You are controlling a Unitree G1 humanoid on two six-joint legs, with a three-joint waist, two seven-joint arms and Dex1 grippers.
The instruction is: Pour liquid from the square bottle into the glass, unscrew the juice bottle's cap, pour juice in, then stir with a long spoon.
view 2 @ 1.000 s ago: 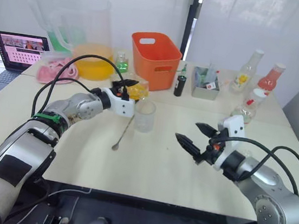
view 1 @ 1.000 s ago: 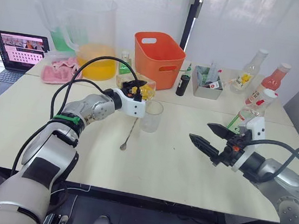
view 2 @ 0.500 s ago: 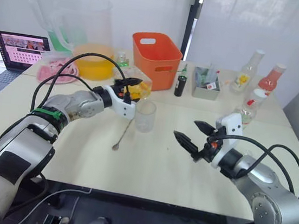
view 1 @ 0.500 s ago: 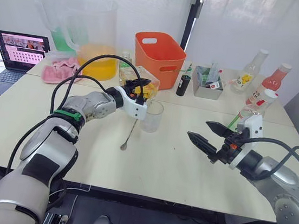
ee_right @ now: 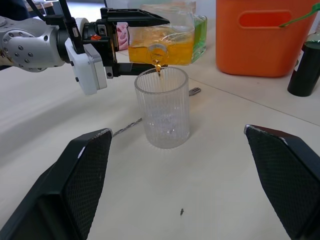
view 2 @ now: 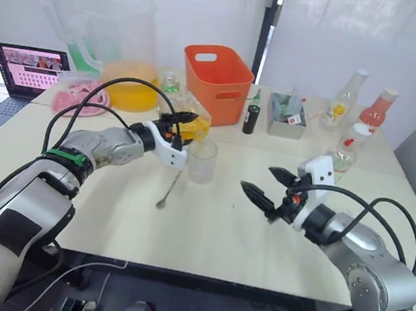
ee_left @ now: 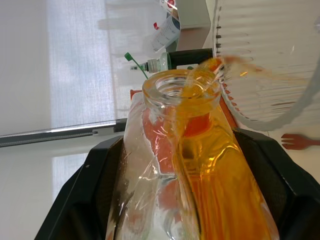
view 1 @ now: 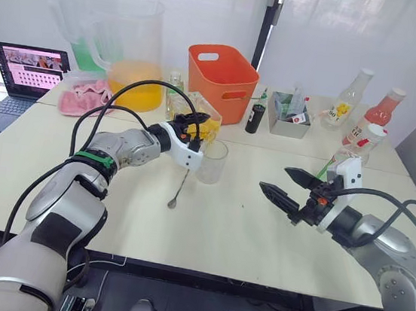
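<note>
My left gripper [view 1: 194, 123] is shut on the square bottle [view 1: 206, 120] and holds it tipped on its side, mouth over the glass [view 1: 211, 161]. A thin thread of yellow liquid [ee_right: 157, 65] runs from the bottle's neck [ee_left: 186, 89] into the glass [ee_right: 162, 107]. The long spoon [view 1: 180, 185] lies on the table just left of the glass. My right gripper [view 1: 275, 180] hangs open and holds nothing, low over the table to the right. Behind it stands the juice bottle [view 1: 359, 146], with the cap [view 1: 376, 131] on it and its lower part hidden by the gripper.
An orange basket [view 1: 220, 70] stands behind the glass. Two huge clear jugs [view 1: 134, 48], a laptop [view 1: 24, 72] and a pink cloth [view 1: 84, 99] are at the back left. A dark small bottle [view 1: 254, 117], a grey tray [view 1: 290, 109] and two more bottles [view 1: 347, 100] line the back right.
My left gripper has tipped the square bottle further and brought its mouth over the glass, and liquid now runs out. My right gripper has drifted slightly left.
</note>
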